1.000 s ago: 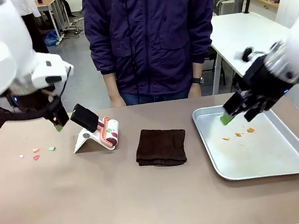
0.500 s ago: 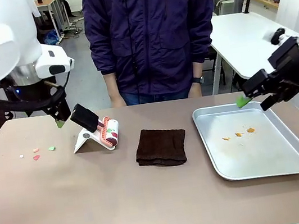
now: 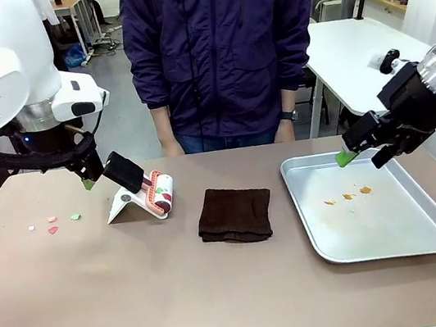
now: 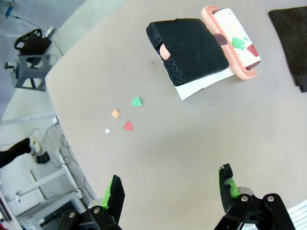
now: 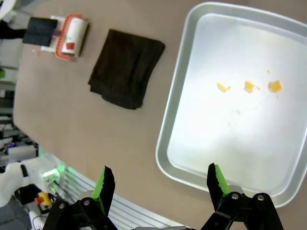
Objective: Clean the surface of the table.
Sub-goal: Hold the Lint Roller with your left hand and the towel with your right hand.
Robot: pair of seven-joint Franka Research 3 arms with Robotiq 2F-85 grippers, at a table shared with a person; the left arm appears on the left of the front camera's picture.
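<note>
Empty and wide open, the left end effector [image 4: 171,176] and right end effector [image 5: 160,170]; scraps [image 3: 53,230] lie near the surface's [image 3: 139,292] left edge, uncleaned

Front camera faces across table [image 3: 141,308] toward person [image 3: 220,47], wrist cameras look down from high, sharing cloth [image 3: 234,213]

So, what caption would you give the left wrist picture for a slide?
Open jaws over the table, coloured scraps and lint roller ahead.
</note>
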